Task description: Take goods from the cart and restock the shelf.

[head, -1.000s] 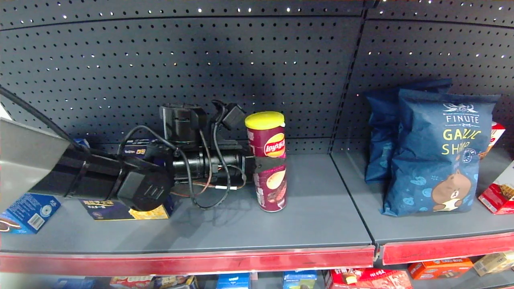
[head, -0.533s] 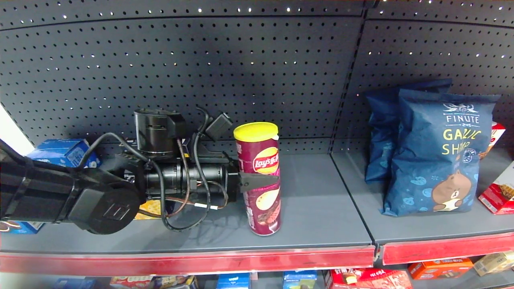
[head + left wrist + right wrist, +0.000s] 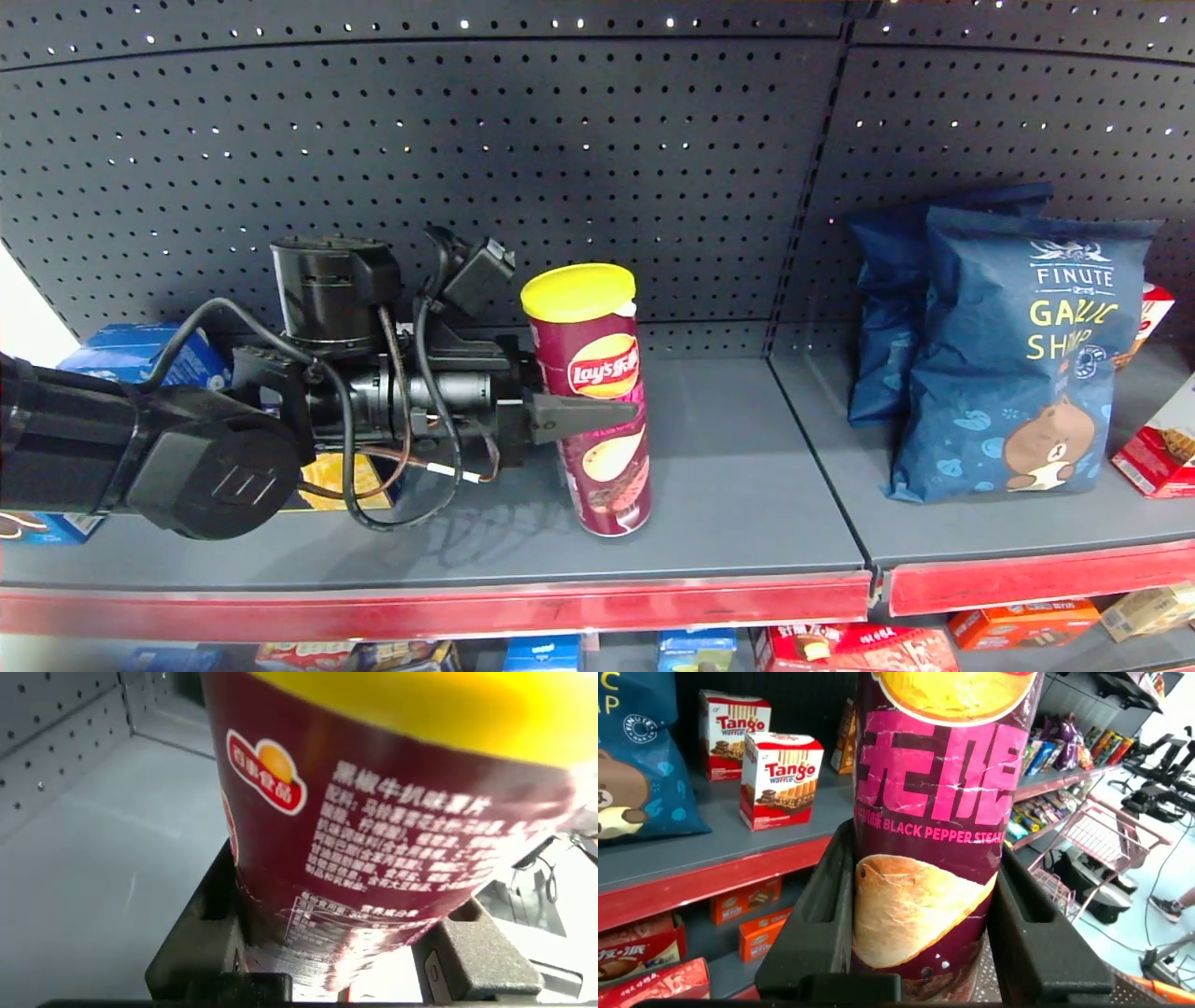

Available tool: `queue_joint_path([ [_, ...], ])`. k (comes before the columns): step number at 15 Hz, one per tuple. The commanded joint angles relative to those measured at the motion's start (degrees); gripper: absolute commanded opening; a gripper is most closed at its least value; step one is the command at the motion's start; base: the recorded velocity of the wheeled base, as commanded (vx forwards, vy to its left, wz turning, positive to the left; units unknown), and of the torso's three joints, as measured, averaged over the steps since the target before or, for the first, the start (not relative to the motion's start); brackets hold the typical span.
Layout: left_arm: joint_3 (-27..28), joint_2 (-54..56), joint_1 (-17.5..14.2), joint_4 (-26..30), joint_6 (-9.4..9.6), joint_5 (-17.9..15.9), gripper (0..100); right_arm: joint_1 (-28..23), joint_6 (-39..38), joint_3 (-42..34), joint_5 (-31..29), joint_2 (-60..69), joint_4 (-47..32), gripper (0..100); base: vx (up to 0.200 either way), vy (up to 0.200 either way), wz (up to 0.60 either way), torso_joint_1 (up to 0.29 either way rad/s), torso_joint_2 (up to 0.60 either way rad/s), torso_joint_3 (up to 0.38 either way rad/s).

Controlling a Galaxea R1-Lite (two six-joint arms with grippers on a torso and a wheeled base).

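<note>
Head view: left gripper (image 3: 605, 413) clamped on chip can (image 3: 597, 359), slightly tilted, at shelf (image 3: 738, 495) front. Right wrist view adds right gripper (image 3: 926, 938) closed around second chip can (image 3: 929, 840), cart (image 3: 1097, 840) farther off behind

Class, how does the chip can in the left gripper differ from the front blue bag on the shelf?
The chip can is a stiff maroon tube with a yellow lid; the blue bag is a soft pouch with a bear picture. The chip can is tilted, clamped in the left gripper; the blue bag stands ungripped on the shelf. The blue bag is wider than the chip can. Both are snack packs.
</note>
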State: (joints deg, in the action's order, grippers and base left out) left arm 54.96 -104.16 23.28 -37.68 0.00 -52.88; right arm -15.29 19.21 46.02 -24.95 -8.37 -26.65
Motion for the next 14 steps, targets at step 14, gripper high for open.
queue_joint_path([
  [14,-3.71,0.18,-2.54,-0.11,3.34,-2.93,0,-0.01,0.04,0.21,-0.01,1.7,-1.92,0,0.0,0.0,0.0,0.0,0.0,0.0],
])
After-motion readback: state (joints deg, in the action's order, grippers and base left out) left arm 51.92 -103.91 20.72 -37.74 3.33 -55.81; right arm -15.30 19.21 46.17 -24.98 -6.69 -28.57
